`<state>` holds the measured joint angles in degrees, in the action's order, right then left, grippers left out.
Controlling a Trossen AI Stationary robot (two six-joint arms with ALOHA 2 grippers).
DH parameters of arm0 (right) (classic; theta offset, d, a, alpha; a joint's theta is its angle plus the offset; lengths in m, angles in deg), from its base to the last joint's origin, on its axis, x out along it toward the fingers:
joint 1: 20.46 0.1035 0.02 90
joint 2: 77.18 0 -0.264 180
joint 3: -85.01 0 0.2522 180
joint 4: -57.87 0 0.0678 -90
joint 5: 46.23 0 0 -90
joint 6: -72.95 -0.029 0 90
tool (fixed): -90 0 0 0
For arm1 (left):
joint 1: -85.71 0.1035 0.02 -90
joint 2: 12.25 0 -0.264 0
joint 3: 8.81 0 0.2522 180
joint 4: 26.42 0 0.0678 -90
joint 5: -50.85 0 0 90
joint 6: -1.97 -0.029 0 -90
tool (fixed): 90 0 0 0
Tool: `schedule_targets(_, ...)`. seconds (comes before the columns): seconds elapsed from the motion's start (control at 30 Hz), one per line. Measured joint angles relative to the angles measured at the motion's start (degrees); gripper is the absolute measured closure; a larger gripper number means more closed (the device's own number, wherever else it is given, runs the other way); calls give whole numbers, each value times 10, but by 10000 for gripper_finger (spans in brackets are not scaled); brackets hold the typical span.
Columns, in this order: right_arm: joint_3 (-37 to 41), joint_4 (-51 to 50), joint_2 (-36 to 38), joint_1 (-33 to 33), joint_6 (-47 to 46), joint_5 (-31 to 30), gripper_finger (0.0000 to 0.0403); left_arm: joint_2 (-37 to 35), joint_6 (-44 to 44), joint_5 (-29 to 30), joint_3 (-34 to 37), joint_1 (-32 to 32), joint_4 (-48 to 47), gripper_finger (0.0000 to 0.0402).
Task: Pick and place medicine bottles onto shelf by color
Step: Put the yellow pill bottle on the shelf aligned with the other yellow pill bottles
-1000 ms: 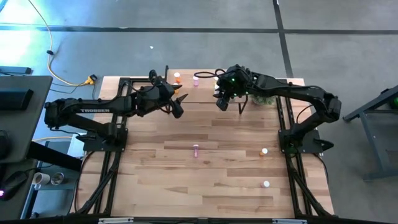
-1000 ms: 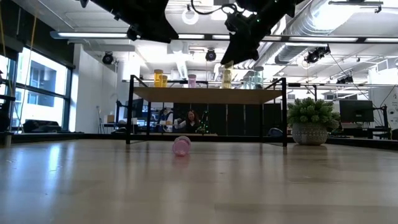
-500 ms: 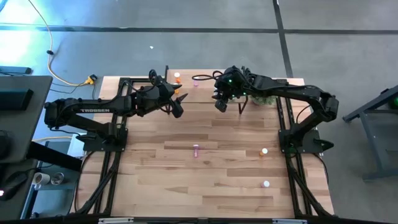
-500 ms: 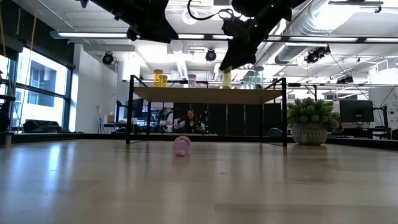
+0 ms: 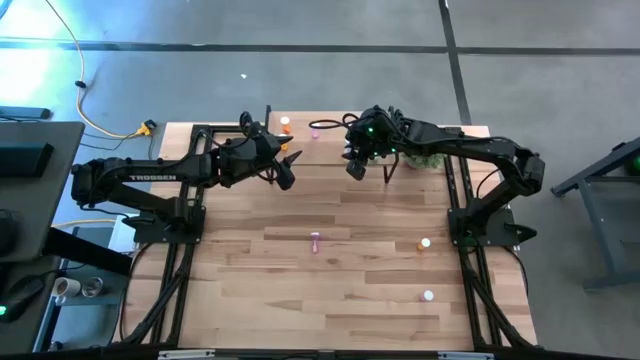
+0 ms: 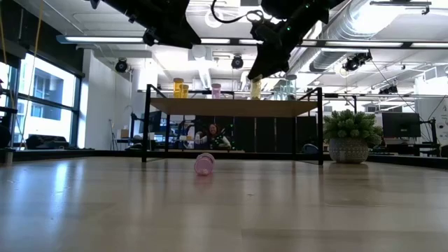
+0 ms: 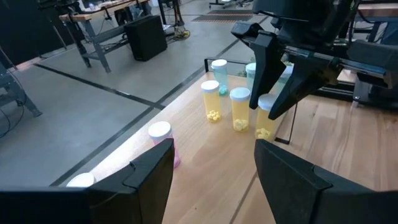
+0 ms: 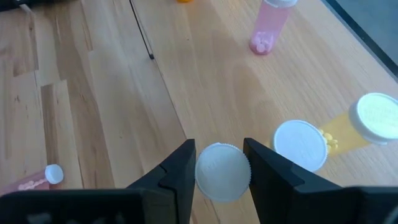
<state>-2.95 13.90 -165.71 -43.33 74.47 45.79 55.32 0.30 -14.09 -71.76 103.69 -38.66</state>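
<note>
The shelf [image 6: 234, 106] stands at the table's far edge. On it stand orange [image 5: 285, 125], pink [image 8: 270, 25] and yellow bottles [image 7: 239, 111]. My right gripper [image 8: 222, 171] hangs over the shelf's middle, shut on a yellow bottle [image 7: 265, 121] beside the other yellow ones. My left gripper [image 7: 214, 186] is open and empty, above the shelf's left part [image 5: 288, 168]. A pink bottle [image 5: 316, 240] lies on its side on the table's middle; it also shows in the low view [image 6: 204, 164]. My right gripper pinches the yellow bottle's white cap [image 8: 222, 172] between its two fingers, one on each side. The fingers [image 7: 268, 59] come from above, slanting down. The bottle stays upright below them, its base level with the yellow bottles standing on the shelf board; whether it rests there I cannot tell.
An orange bottle [image 5: 422, 243] and another white-capped bottle [image 5: 428, 295] are on the table's right part. A small green plant [image 6: 348, 136] stands by the shelf's right end. The shelf's black legs [image 6: 321, 126] rise at its ends.
My right gripper has come down a little over the shelf, then kept still. The fingers stay around the yellow bottle's cap.
</note>
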Motion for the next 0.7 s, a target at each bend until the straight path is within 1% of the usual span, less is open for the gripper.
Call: schedule_targets(0.7,0,1,0,0,4,-5,283,0,0,0,0,0,0,190)
